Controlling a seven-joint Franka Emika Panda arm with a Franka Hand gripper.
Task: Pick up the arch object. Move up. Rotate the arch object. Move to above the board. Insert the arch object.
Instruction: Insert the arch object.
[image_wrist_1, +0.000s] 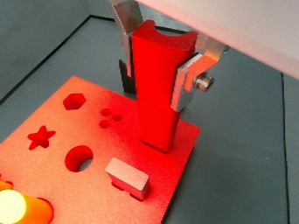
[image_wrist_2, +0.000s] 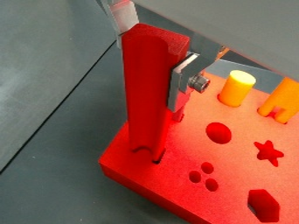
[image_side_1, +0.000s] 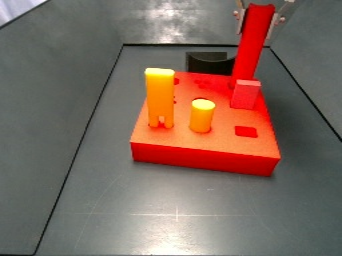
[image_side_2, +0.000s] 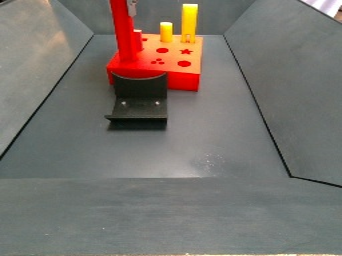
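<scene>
The arch object (image_wrist_1: 156, 87) is a tall bright-red slab held upright between the silver fingers (image_wrist_1: 191, 77) of my gripper (image_wrist_1: 158, 79). The gripper is shut on it near its top. Its lower end meets the top of the red board (image_wrist_1: 70, 131) near a corner, at a small slot (image_wrist_2: 149, 156); I cannot tell how deep it sits. In both side views the arch object (image_side_1: 250, 45) (image_side_2: 120, 30) stands at the board's (image_side_1: 201, 150) (image_side_2: 181, 75) edge, with the gripper (image_side_1: 257, 8) at its top. It also shows in a wrist view (image_wrist_2: 146, 83), with the gripper (image_wrist_2: 152, 74) on it.
On the board stand a short red block (image_wrist_1: 128, 178) (image_side_1: 246, 95), an orange-yellow two-legged piece (image_side_1: 159, 97) and a yellow cylinder (image_side_1: 202, 115) (image_wrist_2: 237, 87). The board has star, hexagon and round cut-outs (image_wrist_1: 42, 136). The black fixture (image_side_2: 138, 100) (image_side_1: 207, 62) stands beside the board. Grey walls enclose the floor.
</scene>
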